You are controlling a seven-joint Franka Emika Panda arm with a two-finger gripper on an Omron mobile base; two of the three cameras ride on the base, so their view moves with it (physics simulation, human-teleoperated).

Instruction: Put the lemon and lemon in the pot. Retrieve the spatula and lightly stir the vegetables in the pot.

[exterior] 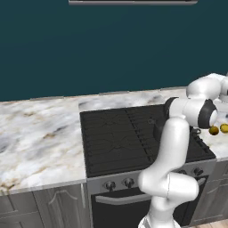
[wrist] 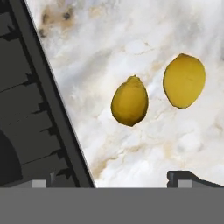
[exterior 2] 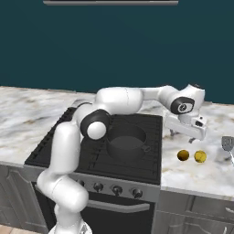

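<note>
Two lemons lie side by side on the marble counter just right of the stove: the darker one nearer the stove, the brighter one beyond it. My gripper hovers a little above them, open and holding nothing, its fingertips spread wide. The dark grey pot stands on the stove's right front burner, to the lemons' left. The spatula lies on the counter at the far right, past the lemons.
The black stove top is set into the marble counter, with knobs along its front. A dark teal wall rises behind. My own arm reaches across over the stove.
</note>
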